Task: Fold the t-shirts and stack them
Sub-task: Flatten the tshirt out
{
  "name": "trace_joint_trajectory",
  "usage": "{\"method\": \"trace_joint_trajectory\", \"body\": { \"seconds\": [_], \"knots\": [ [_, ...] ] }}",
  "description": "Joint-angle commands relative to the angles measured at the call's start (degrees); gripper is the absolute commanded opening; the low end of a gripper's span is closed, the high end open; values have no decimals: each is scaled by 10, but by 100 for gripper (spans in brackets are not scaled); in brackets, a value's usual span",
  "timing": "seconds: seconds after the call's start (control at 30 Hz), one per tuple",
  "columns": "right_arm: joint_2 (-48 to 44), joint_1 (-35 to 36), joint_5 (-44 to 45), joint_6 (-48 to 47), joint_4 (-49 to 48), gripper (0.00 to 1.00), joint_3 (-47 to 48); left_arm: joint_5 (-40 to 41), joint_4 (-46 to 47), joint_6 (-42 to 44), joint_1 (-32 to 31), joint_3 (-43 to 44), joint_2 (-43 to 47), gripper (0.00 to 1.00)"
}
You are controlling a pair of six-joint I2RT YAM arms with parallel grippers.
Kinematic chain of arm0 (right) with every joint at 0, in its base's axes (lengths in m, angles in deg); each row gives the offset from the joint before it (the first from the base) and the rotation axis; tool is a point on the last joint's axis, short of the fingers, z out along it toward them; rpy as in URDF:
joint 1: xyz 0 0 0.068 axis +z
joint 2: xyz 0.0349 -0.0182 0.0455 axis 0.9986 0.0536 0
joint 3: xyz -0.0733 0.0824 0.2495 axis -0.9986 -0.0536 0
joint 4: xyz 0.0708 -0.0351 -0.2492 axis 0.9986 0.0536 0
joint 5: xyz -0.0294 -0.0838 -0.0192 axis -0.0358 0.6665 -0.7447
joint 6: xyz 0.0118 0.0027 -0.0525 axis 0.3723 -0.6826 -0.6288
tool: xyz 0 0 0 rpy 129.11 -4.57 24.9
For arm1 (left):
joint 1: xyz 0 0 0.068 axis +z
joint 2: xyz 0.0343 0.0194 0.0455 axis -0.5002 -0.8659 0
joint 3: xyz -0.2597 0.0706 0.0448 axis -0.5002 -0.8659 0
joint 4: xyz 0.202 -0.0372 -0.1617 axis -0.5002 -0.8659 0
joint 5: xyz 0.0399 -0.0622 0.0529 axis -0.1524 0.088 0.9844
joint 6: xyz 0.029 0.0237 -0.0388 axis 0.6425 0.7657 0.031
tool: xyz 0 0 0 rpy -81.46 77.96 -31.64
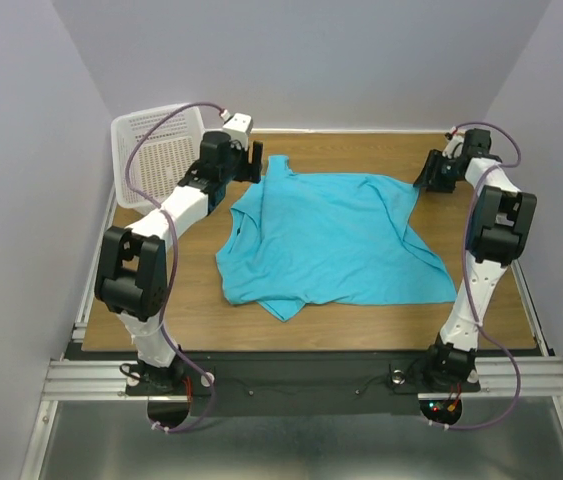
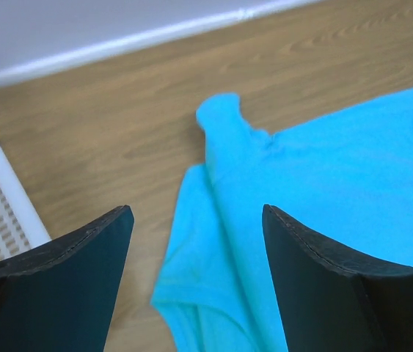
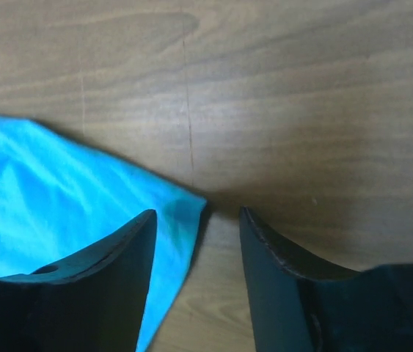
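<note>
So there's only one turquoise short-sleeved cloth t-shirt (image 1: 331, 240) out right now. It's lying rumpled in the middle of the brown wood-grain worktop (image 1: 361, 150), with the near-left part bunched over itself and the far edge not lying straight. No proper fold in it yet as far as I can see, so I'd call this the lay-it-flat stage, right at the start of the job.

The left tool (image 2: 196, 213) is at the far-left corner of the shirt with its jaws spread wide and nothing in them. From its wrist view the cloth runs between and ahead of the two fingers. The right tool (image 3: 197, 214) is at the far-right corner, also gaping and empty, and the pointed tip of the fabric sits right in the gap between its jaws. I can't tell whether the right one is actually touching the cloth, but the left one isn't.

The white plastic mesh basket (image 1: 156, 150) is off in the far-left corner, just beside the left arm.

My guess for the next move is to get low enough to pinch just the fabric at both corners, then pull them apart evenly to take the wrinkles out before folding.
</note>
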Motion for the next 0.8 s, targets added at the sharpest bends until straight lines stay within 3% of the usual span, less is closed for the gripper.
{"method": "trace_joint_trajectory", "body": {
  "seconds": [0.0, 0.23, 0.37, 0.5, 0.7, 0.77],
  "knots": [
    [24, 15, 46, 41, -8, 53, 43, -6, 3, -14, -3, -83, 51, 82],
    [14, 18, 23, 27, 7, 35, 18, -14, 5, -39, 1, -165, 135, 83],
    [10, 18, 54, 10, 12, 1, 25, -22, 4, -50, 3, -203, 172, 83],
    [17, 18, 137, -53, 12, 1, 95, -23, 0, -51, 3, -226, 208, 83],
    [66, 25, 153, -143, 12, 1, 217, -19, -5, -45, 5, -246, 231, 82],
    [85, 32, 161, -178, 11, 17, 243, -21, -7, -46, 5, -248, 229, 82]
  ]
}}
